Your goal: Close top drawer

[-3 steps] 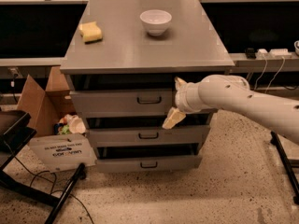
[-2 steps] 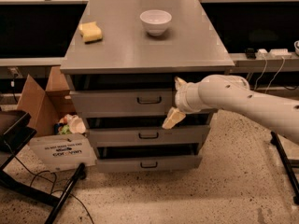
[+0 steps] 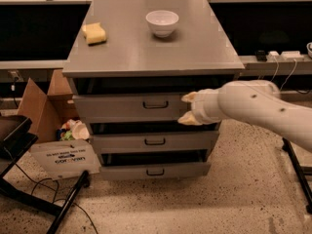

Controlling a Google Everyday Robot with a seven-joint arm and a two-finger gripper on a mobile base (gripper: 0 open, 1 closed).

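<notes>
The tool point(image 3: 187, 109), fingers apart, sits at the front of the top drawer point(image 3: 117, 108), where a straight, level push should shut it.

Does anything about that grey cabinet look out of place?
Yes: the top drawer stands slightly pulled out, with a dark gap above its front. The gripper, fingers spread, sits against that front, right of the handle.
</notes>
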